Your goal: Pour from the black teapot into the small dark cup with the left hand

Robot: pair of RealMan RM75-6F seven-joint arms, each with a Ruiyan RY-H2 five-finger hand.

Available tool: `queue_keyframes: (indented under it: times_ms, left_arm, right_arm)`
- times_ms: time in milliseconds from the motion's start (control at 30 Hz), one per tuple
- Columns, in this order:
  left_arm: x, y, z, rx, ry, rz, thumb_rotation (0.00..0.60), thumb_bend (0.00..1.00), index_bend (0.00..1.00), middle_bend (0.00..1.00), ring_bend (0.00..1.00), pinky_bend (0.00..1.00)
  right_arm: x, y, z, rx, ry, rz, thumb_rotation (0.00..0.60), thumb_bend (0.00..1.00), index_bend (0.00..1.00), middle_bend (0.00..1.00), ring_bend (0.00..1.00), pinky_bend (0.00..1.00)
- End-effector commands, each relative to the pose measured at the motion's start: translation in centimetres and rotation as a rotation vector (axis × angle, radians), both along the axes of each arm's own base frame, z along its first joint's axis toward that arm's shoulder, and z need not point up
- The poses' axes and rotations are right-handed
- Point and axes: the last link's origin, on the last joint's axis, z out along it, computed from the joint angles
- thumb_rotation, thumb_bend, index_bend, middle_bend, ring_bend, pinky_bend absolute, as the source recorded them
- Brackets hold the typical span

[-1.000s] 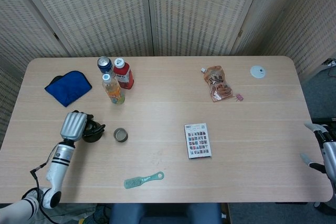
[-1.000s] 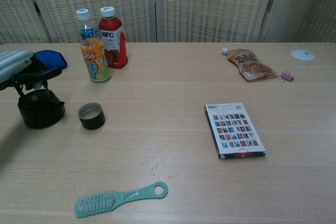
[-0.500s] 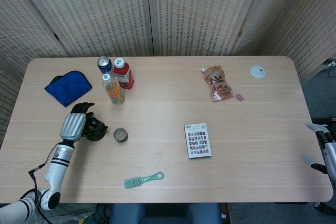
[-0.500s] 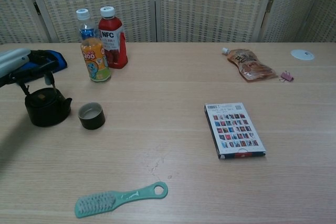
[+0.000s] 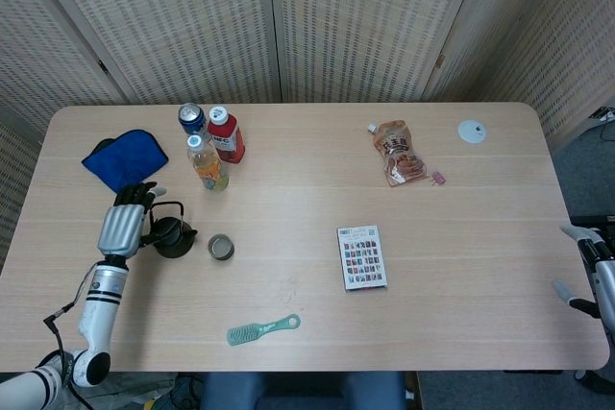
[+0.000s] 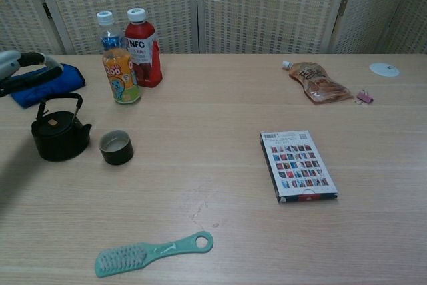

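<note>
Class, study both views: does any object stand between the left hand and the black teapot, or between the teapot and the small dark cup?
Nothing visible does. The left hand is beside the black teapot, close up to it, with no bare table between. The small dark cup stands just past the teapot, with only bare table between.

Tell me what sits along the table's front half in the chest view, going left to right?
Black teapot → small dark cup → green brush → picture-covered box.
</note>
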Motion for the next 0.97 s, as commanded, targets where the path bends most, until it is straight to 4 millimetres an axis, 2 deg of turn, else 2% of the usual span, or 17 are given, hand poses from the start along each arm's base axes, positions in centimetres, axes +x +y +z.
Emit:
queue_keyframes:
  times_ms: [33, 167, 267, 367, 500, 700, 967]
  left_arm:
    - [-0.2, -0.9, 0.9, 0.038, -0.005, 0.014, 0.004, 0.07, 0.22, 0.13, 0.10, 0.06]
    - [-0.2, -2.3, 2.0, 0.069, -0.033, 0.021, 0.017, 0.07, 0.27, 0.14, 0.11, 0.06]
    - [-0.2, -3.5, 2.9, 0.092, -0.032, 0.019, 0.023, 0.08, 0.30, 0.19, 0.16, 0.12]
    - [-0.2, -5.0, 3.7, 0.105, -0.023, 0.007, 0.073, 0.11, 0.32, 0.23, 0.20, 0.18]
    - [-0.1, -7.0, 4.7, 0.108, -0.008, -0.016, 0.089, 0.14, 0.37, 0.28, 0.25, 0.24]
    - [0.3, -9.9, 5.5, 0.116, 0.026, -0.063, 0.159, 0.16, 0.41, 0.33, 0.31, 0.27]
    - [0.5, -12.6, 5.8, 0.092, 0.027, -0.053, 0.164, 0.16, 0.43, 0.35, 0.33, 0.28]
  right_arm:
    - [-0.1, 0.0, 0.0, 0.009, 0.000, -0.003, 0.600, 0.16, 0.20, 0.25, 0.20, 0.30]
    - [0.0, -0.2, -0.3, 0.032, -0.012, 0.008, 0.600, 0.16, 0.20, 0.25, 0.20, 0.30]
    - [0.0, -0.3, -0.6, 0.057, -0.034, 0.023, 0.600, 0.16, 0.21, 0.25, 0.20, 0.30]
    - [0.1, -0.5, -0.9, 0.070, -0.027, 0.036, 0.600, 0.17, 0.21, 0.25, 0.20, 0.30]
    - [0.2, -0.5, -1.4, 0.097, -0.026, 0.054, 0.600, 0.17, 0.21, 0.28, 0.20, 0.30]
    - [0.5, -0.6, -2.0, 0.111, -0.033, 0.083, 0.600, 0.17, 0.24, 0.30, 0.20, 0.30]
    - [0.9, -0.4, -2.3, 0.110, -0.024, 0.102, 0.600, 0.17, 0.26, 0.31, 0.20, 0.30]
